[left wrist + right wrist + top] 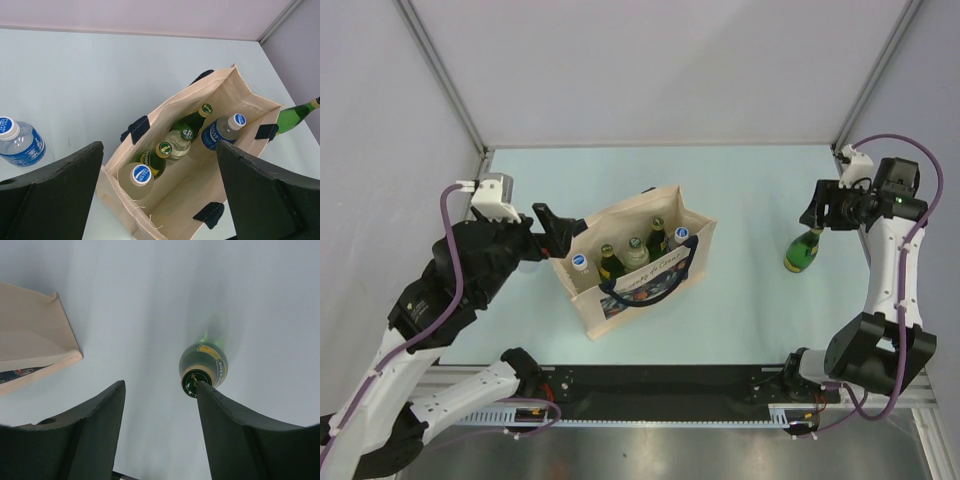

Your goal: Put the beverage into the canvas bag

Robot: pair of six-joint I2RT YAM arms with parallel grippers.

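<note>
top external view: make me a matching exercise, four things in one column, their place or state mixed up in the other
1 green bottle
2 canvas bag
3 left end effector
4 right end effector

a open, at the bag's left end
b holds five bottles
c open, above the green bottle
d stands on the table, outside the bag

Pairs: 1-d, 2-b, 3-a, 4-c

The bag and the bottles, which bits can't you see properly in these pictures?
Bottles in the canvas bag: lower parts hidden by its walls, left wrist view.
Water bottle: cut off by the left edge, left wrist view.
Green bottle: seen from above, body hidden under its shoulder, right wrist view.
Printed picture: too small, top external view.
</note>
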